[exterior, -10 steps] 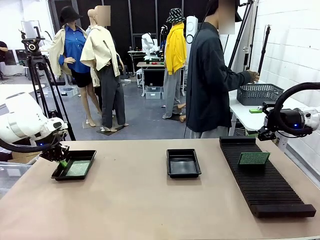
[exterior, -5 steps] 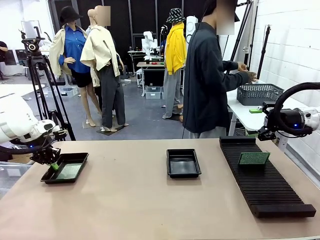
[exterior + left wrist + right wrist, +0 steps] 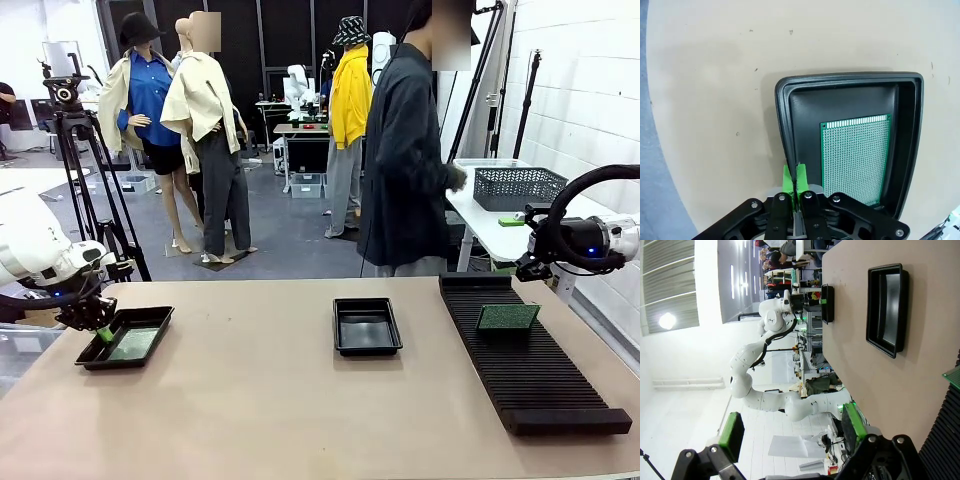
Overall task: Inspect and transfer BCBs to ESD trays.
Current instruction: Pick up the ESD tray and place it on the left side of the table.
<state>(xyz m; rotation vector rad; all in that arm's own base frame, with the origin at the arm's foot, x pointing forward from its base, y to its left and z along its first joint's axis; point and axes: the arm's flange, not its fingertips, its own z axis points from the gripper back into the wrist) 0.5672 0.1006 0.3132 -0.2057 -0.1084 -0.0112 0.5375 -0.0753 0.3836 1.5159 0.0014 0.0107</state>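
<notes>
Board (image 3: 855,160) lies in tray (image 3: 850,80) beside left pincer (image 3: 792,174), clenched on its rim.

Bare tabletop (image 3: 260,410) lies wide open between the left tray (image 3: 160,318) and the middle tray (image 3: 367,328). The ribbed rack (image 3: 540,380), a board (image 3: 508,318) propped on it, blocks the right side.

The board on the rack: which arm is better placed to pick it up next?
Right: the right fingers, open, are near the rack and board; the left fingers are shut on the left tray, far off.
</notes>
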